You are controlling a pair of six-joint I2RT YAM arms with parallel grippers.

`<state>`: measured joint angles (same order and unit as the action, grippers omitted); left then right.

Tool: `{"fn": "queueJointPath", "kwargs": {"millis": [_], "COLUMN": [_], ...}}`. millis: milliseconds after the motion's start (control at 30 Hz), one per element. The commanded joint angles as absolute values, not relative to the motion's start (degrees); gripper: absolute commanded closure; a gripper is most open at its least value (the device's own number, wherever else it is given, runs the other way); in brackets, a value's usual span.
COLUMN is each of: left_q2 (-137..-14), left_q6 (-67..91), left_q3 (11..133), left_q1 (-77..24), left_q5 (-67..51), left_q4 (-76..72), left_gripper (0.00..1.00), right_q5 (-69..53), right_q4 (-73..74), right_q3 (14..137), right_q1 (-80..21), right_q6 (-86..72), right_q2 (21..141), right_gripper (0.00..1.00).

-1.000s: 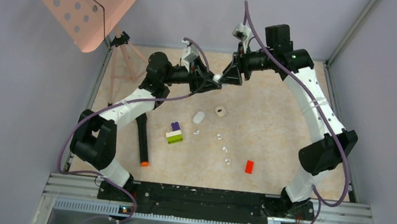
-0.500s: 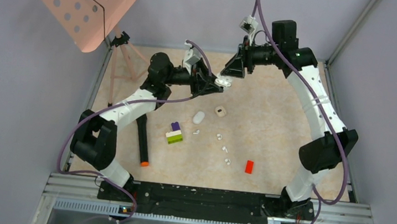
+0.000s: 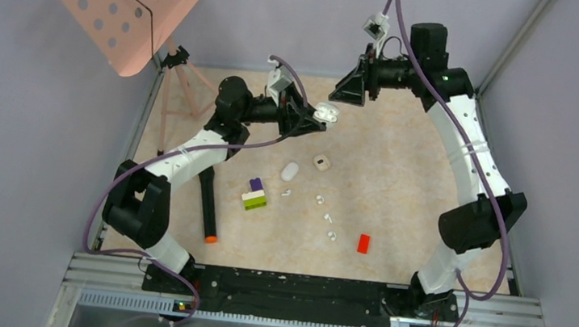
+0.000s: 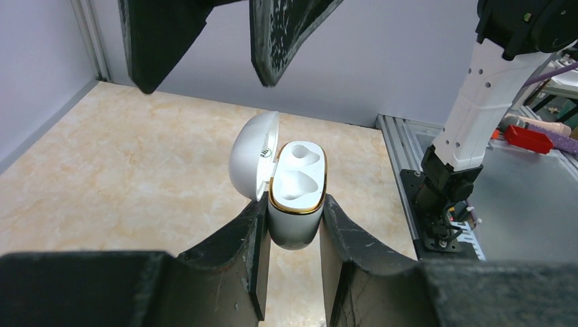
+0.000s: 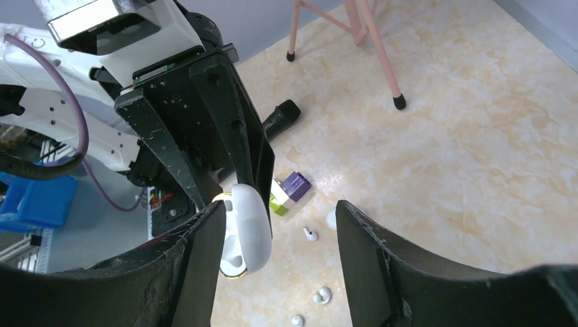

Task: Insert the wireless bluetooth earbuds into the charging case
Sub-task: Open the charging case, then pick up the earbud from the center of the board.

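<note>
Above the far tabletop (image 3: 402, 143), the left gripper (image 4: 294, 208) clamps the open charging case (image 4: 297, 178), both wells empty. The right gripper (image 3: 350, 89) hangs nearby, fingers apart, holding nothing. Wireless earbuds (image 3: 328, 216) lie loose below; none is inserted yet.

Nothing really readable here, tbh. The closest thing is a tiny dark marking inside the flipped-open lid (image 4: 253, 162) of the charging case (image 4: 295, 216), and it's way too small and blurry to make out.
</note>
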<state>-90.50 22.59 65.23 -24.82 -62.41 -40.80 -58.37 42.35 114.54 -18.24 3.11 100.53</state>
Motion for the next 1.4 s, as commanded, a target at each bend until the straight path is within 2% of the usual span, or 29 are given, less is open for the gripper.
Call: {"fn": "queueJointPath", "kwargs": {"millis": [0, 167, 333, 567, 767, 933, 1133, 1367], "left_q2": [-90.1, -88.9, -85.5, -80.4, -75.2, -72.7, -69.6, -66.0], "left_q6": [24.5, 26.5, 27.1, 28.2, 28.7, 28.8, 28.7, 29.0], "left_q3": [65.8, 64.7, 61.5, 56.3, 51.1, 48.7, 46.1, 43.1], "left_q1": [-24.3, -22.8, -20.1, -15.7, -12.3, -10.0, -7.8, -6.0], "left_q5": [-60.7, -60.0, -60.0, -57.9, -55.7, -54.4, -52.4, -52.0], "left_q4": [-43.0, -42.1, -40.9, -39.6, -37.7, -36.8, -36.0, -35.2], "left_gripper": [1.00, 1.00, 1.00, 1.00, 1.00, 1.00, 1.00, 1.00], "right_q5": [-60.8, -58.9, -49.9, -39.1, -30.7, -21.6, -19.4, -17.0], "right_q4": [39.3, 42.7, 42.3, 42.2, 38.6, 34.7, 33.7, 33.3], "right_q3": [114.3, 104.0, 85.2, 68.8, 62.7, 61.1, 61.0, 61.2], "right_q1": [-15.7, -13.9, -14.6, -23.6, -29.6, -34.5, -37.2, -39.7], "right_q6": [1.6, 10.0, 20.2, 26.9, 23.6, 15.4, 7.4, 5.6], "right_q2": [95.3, 90.6, 83.5, 81.5, 84.5, 87.8, 92.1, 95.2], "right_gripper": [0.40, 0.40, 0.43, 0.59, 0.67, 0.66, 0.64, 0.62]}}
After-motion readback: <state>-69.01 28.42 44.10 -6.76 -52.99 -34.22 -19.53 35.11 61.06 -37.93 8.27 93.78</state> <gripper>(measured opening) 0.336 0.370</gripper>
